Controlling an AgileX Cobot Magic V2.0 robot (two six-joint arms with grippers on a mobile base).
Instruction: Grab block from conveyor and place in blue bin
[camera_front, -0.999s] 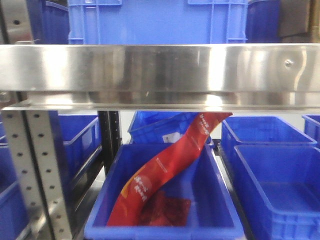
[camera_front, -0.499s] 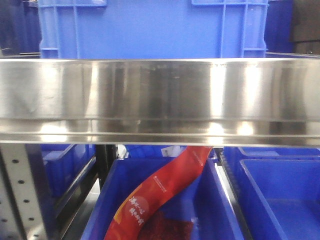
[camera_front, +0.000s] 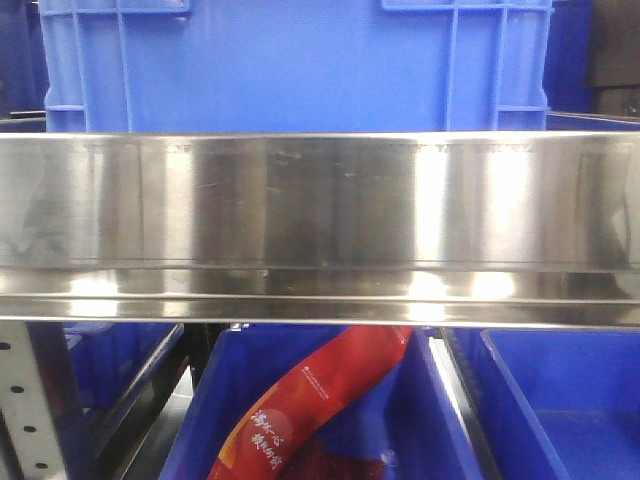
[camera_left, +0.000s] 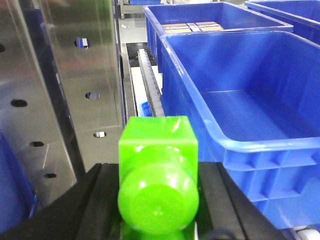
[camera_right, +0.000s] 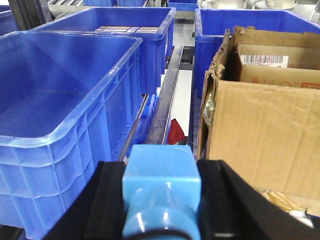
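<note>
The blue block is held clamped in the R gripper, pinched betw. its black fingers, jaws closed only to the cube's width, w/ the stud facing back toward the wrist. A blue bin is seen ahead-left of that hand & a torn cardboard box ahead-right. The L gripper is likewise closed on a green block, w/ the same bin ahead-right of it & a perforated steel upright ahead-left.
</note>
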